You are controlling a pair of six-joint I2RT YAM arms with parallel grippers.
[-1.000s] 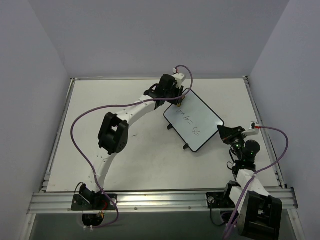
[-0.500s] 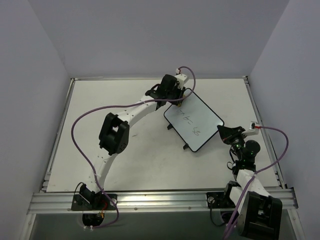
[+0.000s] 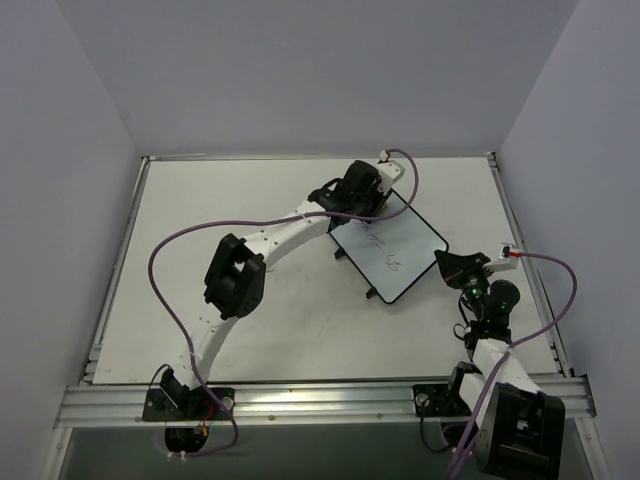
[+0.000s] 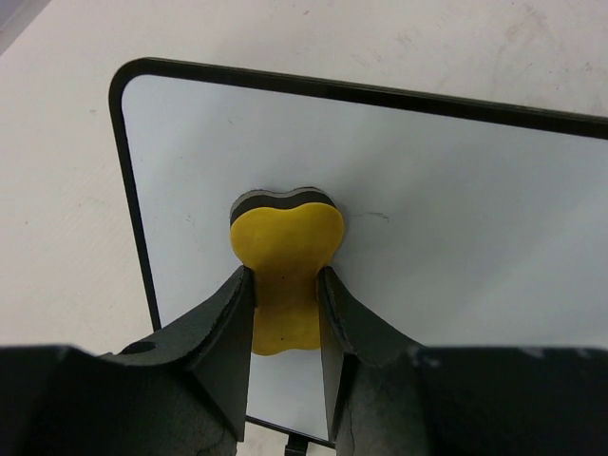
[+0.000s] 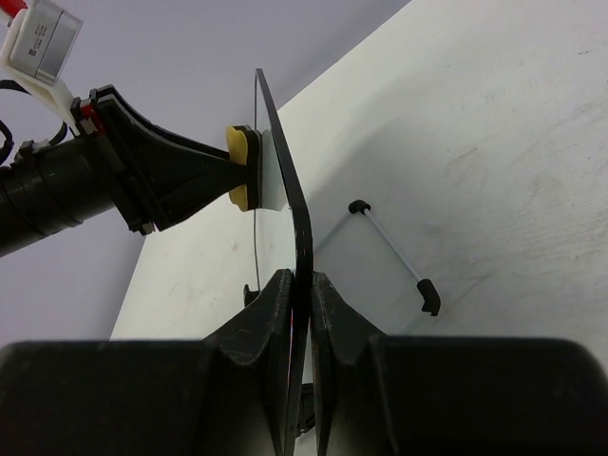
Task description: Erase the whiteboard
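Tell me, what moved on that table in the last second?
The left gripper, shut on the yellow sponge, slid rightward along the far end of the whiteboard, sponge pressed to its face. The board stayed put, the right gripper still clamping its edge; some writing remains.

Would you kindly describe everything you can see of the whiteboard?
The whiteboard is a white rectangular panel with a thin black frame, rounded corners and small black feet. It stands tilted on the table, dark scribbles on its face. The right gripper pinches its edge; the left gripper presses a yellow sponge against it.
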